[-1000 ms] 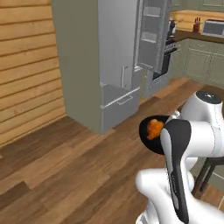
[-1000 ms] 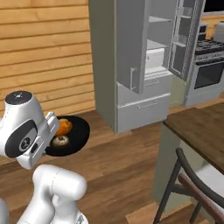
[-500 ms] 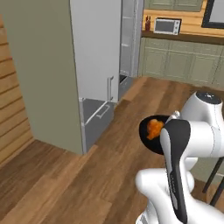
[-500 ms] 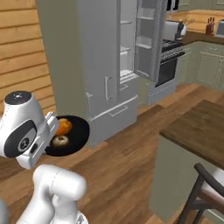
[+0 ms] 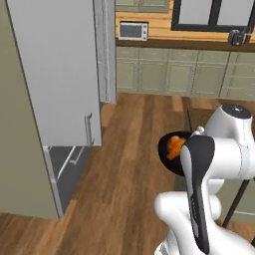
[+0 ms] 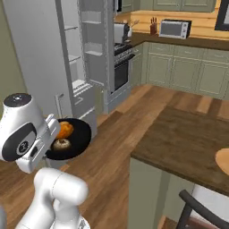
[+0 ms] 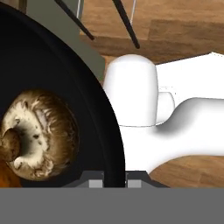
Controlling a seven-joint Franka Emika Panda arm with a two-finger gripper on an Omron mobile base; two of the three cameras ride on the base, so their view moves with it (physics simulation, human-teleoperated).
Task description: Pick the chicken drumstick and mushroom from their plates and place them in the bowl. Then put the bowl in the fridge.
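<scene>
My gripper [image 7: 114, 183] is shut on the rim of the black bowl [image 7: 98, 109], holding it level in front of the arm. In the bowl lie the brown mushroom [image 7: 39, 135] and the orange chicken drumstick [image 7: 6, 175]. From the right base view the bowl [image 6: 78, 143] hangs beside the white arm with the drumstick [image 6: 65, 129] and mushroom [image 6: 61, 144] inside. The left base view has the bowl [image 5: 167, 154] and drumstick [image 5: 175, 145] partly behind the arm. The grey fridge [image 6: 40, 58] stands open to the left, white shelves [image 6: 87, 51] showing; its door [image 5: 55, 74] is close.
A dark wooden island counter [image 6: 192, 143] lies to the right with a tan plate [image 6: 222, 160] at its edge and a chair [image 6: 201, 214] below. A stove [image 6: 120, 67], green cabinets [image 5: 179, 74] and a microwave [image 5: 133, 31] line the far wall. Wood floor [image 5: 124, 164] lies ahead.
The whole picture has shifted: the base has driven and turned, so the fridge looms nearer on the left. The bowl stays in the gripper with both foods inside.
</scene>
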